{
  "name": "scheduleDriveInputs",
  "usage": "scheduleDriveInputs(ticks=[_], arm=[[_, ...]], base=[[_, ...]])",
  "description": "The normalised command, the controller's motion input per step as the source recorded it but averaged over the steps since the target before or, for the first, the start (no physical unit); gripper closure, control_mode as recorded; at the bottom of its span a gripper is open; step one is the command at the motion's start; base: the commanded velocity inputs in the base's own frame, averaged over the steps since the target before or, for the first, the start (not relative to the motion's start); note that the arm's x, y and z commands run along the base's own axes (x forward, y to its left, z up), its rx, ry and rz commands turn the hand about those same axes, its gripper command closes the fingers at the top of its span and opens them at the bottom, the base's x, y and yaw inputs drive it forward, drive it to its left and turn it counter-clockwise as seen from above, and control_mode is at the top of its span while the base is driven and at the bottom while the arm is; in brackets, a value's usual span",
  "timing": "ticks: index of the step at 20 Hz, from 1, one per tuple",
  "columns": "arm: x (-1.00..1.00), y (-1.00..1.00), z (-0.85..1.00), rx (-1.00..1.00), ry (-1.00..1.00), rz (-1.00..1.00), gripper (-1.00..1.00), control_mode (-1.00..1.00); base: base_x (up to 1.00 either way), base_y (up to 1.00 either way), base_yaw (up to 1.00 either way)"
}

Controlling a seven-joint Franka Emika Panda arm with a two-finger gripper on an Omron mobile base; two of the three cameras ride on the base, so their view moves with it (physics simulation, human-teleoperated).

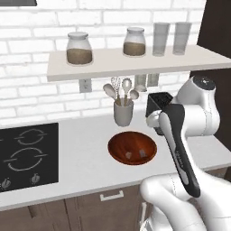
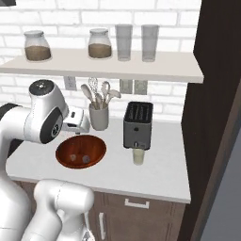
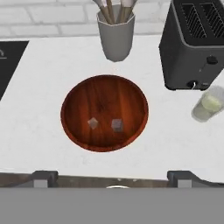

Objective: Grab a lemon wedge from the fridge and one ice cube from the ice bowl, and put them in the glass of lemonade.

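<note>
Gripper [image 3: 112, 177] fingers mostly cut off at hand view's bottom edge, tips set wide apart, holding nothing. Arm hides part of black toaster [image 1: 159, 103] in left base view. Ice bowl [image 3: 74, 96], round reddish-brown wood, on white counter [image 3: 39, 109]; two small pale ice cubes [image 3: 116, 125] inside, edges blurry. Glass of lemonade [image 3: 209, 105] just beside toaster front. Grey utensil cup [image 3: 115, 37] behind bowl.
</note>
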Motion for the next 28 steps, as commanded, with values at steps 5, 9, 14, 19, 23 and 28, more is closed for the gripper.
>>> scheduleDriveInputs(ticks=[5, 9, 14, 19, 23, 28], arm=[[0.29, 0.4, -0.8, 0.0, 0.38, -0.06, -1.0, -1.0], [0.28, 0.45, -1.0, 0.0, 0.58, -0.04, -1.0, -1.0], [0.23, 0.06, -0.54, 0.01, 0.2, 0.0, -1.0, -1.0], [0.04, -0.04, -0.13, -0.01, -0.01, 0.0, -1.0, -1.0], [0.5, 0.0, -0.35, -0.01, -0.01, 0.0, -1.0, -1.0], [0.44, 0.0, -0.69, 0.0, -0.03, 0.0, -1.0, -1.0]], base=[[0.1, 0.07, -0.01], [0.0, 0.0, 0.0], [0.0, 0.0, 0.0], [0.0, 0.0, 0.0], [0.0, 0.0, 0.0], [0.0, 0.0, 0.0]])
